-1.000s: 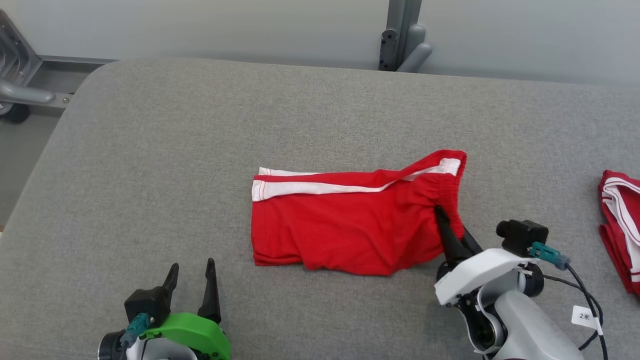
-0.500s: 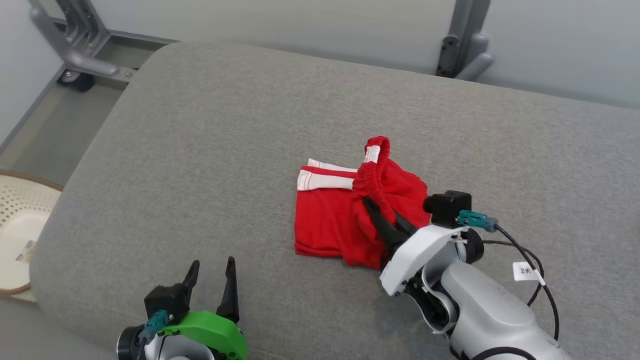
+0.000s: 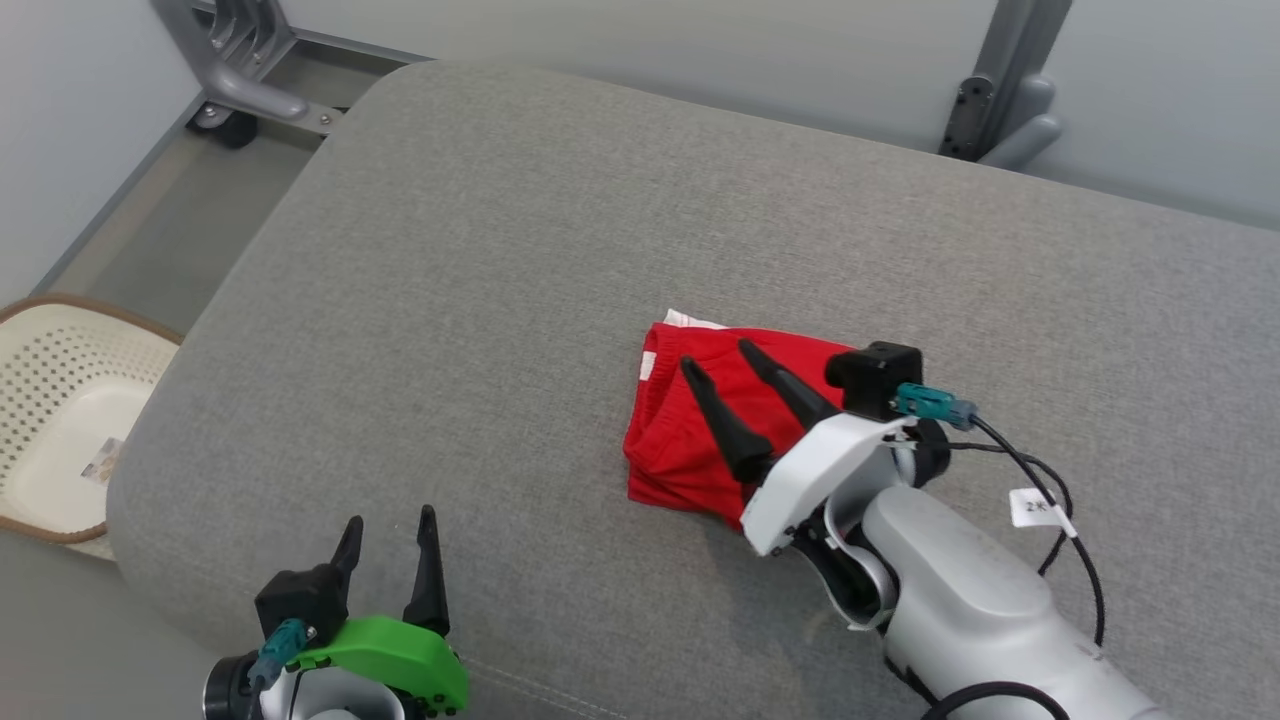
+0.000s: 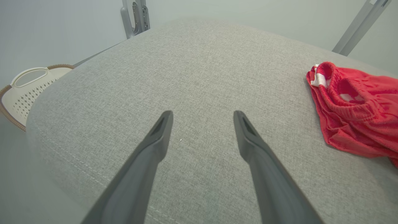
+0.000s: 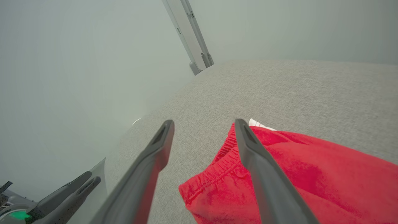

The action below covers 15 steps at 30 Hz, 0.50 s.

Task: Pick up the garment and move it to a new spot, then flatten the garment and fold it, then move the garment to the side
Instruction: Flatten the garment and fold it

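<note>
Fingers point(image 3: 718, 415) of your right gripper point(image 3: 716, 355): spread wide and released, nothing between them. They hover over the garment point(image 3: 660, 450), and in the right wrist view one finger lies across its elastic waistband.

Garment: red shorts with white trim, doubled over into a compact bundle. It lies on the grey cushion point(image 3: 500, 250), a little right of the middle, waistband edge turned to the left.

Left gripper point(image 3: 390, 520): also released, jaws apart and empty, at the near left, well apart from the garment.

Step in hand, by my reading: the fold is set down and let go, so moving the garment to the side is what remains.

Next move calls for a grasp that pinches all layers together, or the fold will likely fall open when you lift it. Edges look loose at the near side; check them first.

Count:
- garment: one
- grippers: two, with two fingers each
- white perforated basket point(image 3: 60, 400): one, off the cushion's left end on the floor
- grey metal frame pieces point(image 3: 240, 70): two, along the far side
</note>
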{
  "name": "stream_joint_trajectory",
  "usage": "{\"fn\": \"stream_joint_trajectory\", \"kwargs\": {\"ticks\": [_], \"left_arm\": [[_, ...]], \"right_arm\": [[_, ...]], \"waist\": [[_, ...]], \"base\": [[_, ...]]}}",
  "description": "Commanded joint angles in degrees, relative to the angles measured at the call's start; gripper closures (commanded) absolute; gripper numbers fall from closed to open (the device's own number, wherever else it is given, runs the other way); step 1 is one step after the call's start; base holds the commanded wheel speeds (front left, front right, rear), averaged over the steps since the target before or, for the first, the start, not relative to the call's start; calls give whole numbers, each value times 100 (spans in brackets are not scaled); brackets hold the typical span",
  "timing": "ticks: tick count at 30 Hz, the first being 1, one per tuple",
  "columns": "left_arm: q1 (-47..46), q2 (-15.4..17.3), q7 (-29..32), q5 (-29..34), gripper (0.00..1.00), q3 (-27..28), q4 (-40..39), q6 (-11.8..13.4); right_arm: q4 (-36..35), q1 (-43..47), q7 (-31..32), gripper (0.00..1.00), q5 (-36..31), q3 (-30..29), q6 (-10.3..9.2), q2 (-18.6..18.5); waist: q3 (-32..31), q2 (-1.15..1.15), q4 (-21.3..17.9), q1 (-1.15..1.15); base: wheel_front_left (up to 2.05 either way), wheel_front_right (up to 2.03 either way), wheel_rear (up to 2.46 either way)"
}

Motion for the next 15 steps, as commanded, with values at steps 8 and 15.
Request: {"fn": "stream_joint_trajectory", "kwargs": {"ticks": [8,15], "left_arm": [[107,17,4,359,0,405,-183,4],[216,19,3,544,0,675,-263,-34]], "right_arm": [[-731,1016,-21,0,-1627,-1584,-1,-405],[-1185,1931,-18,0,-2787,-2990,-2,-283]], "waist": [[-240,0,-1045,0],[-348,0,-1646,0]], "base": [[0,0,0],[0,0,0]]}}
